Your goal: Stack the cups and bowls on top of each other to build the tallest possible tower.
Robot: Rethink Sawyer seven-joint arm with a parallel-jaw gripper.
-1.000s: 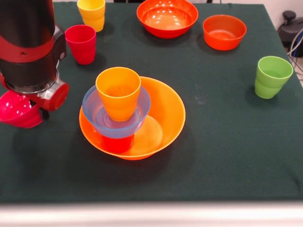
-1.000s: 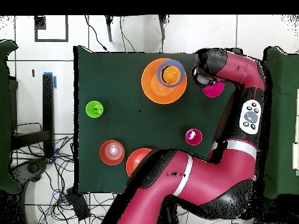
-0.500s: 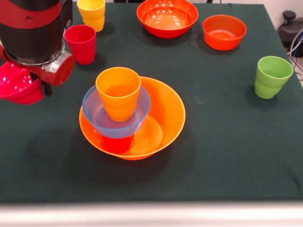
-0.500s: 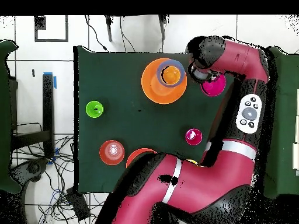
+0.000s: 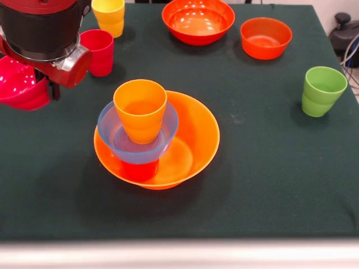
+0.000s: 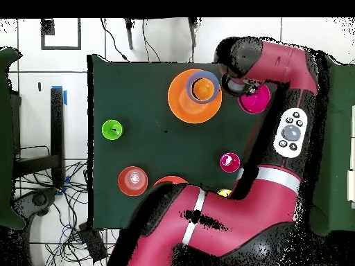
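The gripper hangs at the front view's left edge with the magenta bowl at its side, lifted above the table; a finger shows beneath the wrist, and the fingers clasp the bowl's rim. The tower stands just beside it: a large orange bowl holding a red-orange cup, a light blue bowl and an orange cup. Only the front view shows the red-orange cup, while the overhead view shows the arm covering part of the table.
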